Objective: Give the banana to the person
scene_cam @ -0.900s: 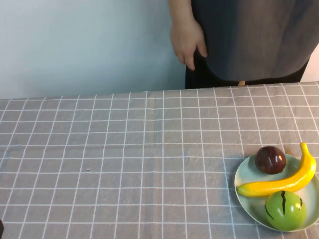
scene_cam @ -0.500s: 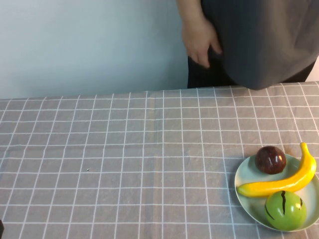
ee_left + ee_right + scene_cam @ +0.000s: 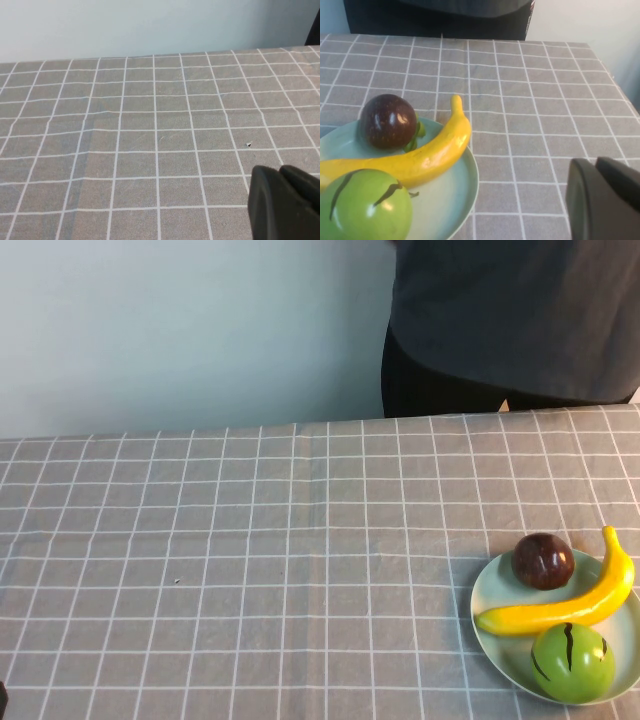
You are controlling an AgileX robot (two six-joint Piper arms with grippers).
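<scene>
The yellow banana lies on a pale green plate at the table's front right, between a dark red-brown fruit and a green fruit. It also shows in the right wrist view. The person stands behind the table's far right edge; only the dark grey shirt and black trousers show, no hand. My right gripper is shut and empty, well above the cloth beside the plate, apart from the banana. My left gripper is shut and empty over bare cloth on the left side.
The dark red-brown fruit and the green fruit flank the banana on the plate. A grey checked cloth covers the table. A pale wall stands behind it.
The person has shifted to the right and their hand has gone out of view. The plate, the fruit and both grippers have not moved.
</scene>
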